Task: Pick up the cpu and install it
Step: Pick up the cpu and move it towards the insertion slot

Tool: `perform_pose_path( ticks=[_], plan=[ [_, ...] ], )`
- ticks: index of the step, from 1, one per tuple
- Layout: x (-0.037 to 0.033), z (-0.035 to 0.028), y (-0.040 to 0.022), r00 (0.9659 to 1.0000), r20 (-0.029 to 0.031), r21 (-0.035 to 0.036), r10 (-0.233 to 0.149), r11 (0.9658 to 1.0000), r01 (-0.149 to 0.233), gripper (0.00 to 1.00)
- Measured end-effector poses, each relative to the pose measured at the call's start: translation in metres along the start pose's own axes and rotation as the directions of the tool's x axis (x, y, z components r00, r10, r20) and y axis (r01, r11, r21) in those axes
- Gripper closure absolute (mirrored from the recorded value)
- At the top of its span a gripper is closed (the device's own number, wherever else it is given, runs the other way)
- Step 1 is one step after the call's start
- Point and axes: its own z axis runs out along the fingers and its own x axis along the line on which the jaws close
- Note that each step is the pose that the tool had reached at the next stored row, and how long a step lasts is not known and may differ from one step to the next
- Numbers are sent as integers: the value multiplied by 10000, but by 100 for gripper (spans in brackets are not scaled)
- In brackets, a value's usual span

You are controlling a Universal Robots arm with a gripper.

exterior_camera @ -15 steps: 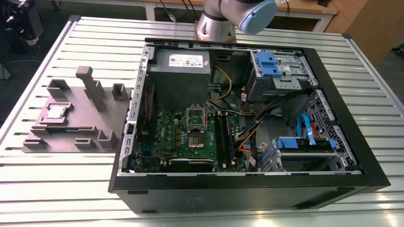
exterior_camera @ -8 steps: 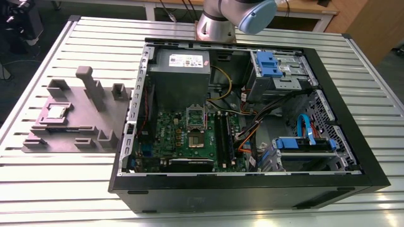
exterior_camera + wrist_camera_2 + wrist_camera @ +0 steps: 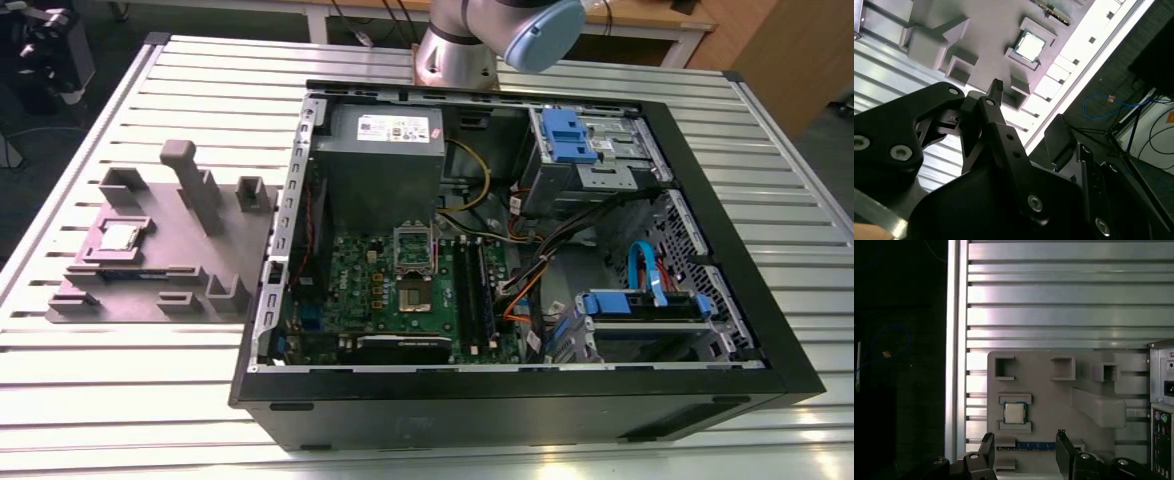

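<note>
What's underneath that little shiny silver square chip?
The small shiny silver square chip sits in a raised frame on a grey plastic holder block, which lies on the slatted metal table. The chip's own underside is hidden.

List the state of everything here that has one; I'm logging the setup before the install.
cpu, lying flat in its recess on the grey fixture, untouched.
gripper, open and empty, apart from the cpu.
computer case, lying on its side, side panel off, interior exposed.
</note>
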Motion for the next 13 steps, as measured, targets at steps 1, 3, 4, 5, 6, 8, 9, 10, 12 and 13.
perform_pose_path(
  ticks=[1,3,4,5,6,8,9,10,12,13],
  plan=[
    [3,14,-1,10000,1,0,-1,10000,1,40],
    [4,18,-1,10000,-1,0,0,10000,0,40],
    [5,18,-1,10000,-1,1,0,10000,0,40],
    [4,20,-1,10000,1,0,0,10000,0,40],
    [4,21,-1,10000,1,0,0,10000,0,40],
    [4,22,-1,10000,1,0,0,10000,0,40],
    [4,22,-1,10000,1,0,0,10000,0,40],
    [4,23,-1,10000,1,-1,0,10000,0,40],
    [4,28,-1,10000,2,-1,0,10000,0,40],
    [4,32,-1,10000,3,-1,0,10000,0,40]
  ],
)
